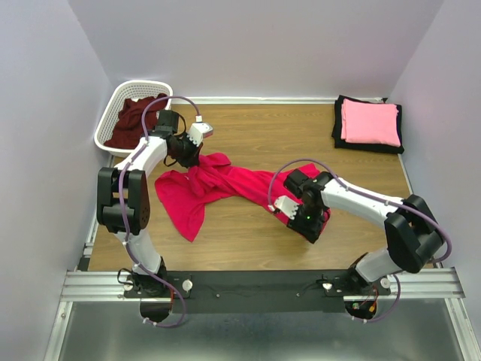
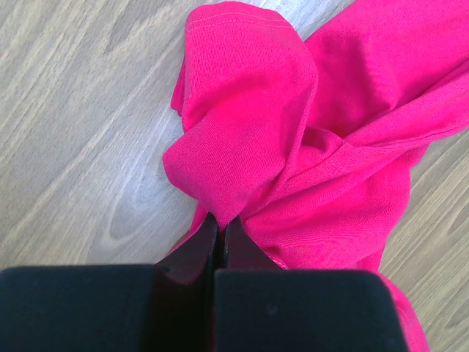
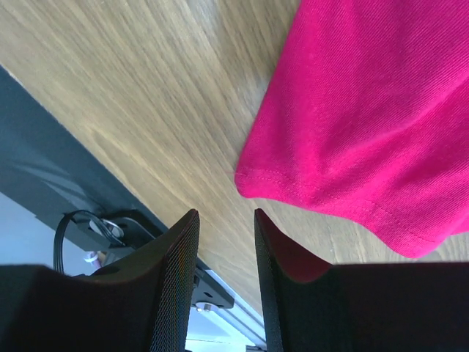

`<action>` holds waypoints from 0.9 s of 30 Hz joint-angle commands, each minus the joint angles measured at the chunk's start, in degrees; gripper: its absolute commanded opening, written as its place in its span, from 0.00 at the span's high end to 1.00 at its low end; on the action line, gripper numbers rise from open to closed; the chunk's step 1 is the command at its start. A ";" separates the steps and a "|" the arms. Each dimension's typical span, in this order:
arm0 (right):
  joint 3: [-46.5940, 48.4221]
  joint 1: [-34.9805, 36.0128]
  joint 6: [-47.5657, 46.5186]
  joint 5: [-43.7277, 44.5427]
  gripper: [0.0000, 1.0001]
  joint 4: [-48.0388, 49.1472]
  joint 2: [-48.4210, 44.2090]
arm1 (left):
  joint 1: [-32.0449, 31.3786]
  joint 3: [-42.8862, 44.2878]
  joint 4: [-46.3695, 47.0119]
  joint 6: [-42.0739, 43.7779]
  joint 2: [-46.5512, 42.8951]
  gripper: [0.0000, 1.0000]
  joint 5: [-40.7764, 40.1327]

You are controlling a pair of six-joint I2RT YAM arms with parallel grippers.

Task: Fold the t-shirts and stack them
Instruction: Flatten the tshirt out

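Note:
A crimson-red t-shirt lies crumpled across the middle of the table. My left gripper is at its far left end, shut on a bunched fold of the red fabric, pinched at the fingertips. My right gripper is over the shirt's right end, open, with only bare wood between its fingers. A hemmed corner of the red shirt lies just beyond and right of the tips. A folded pink t-shirt rests on a black t-shirt at the back right. A maroon t-shirt sits in the basket.
A white lattice basket stands at the back left corner. The black base rail and metal frame run along the near edge, close to the right gripper. Purple walls close in the table on three sides.

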 commanded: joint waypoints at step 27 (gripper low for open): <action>-3.25 7.42 7.81 14.53 0.65 7.01 11.08 | 0.53 1.71 0.27 0.66 -0.01 0.98 -0.71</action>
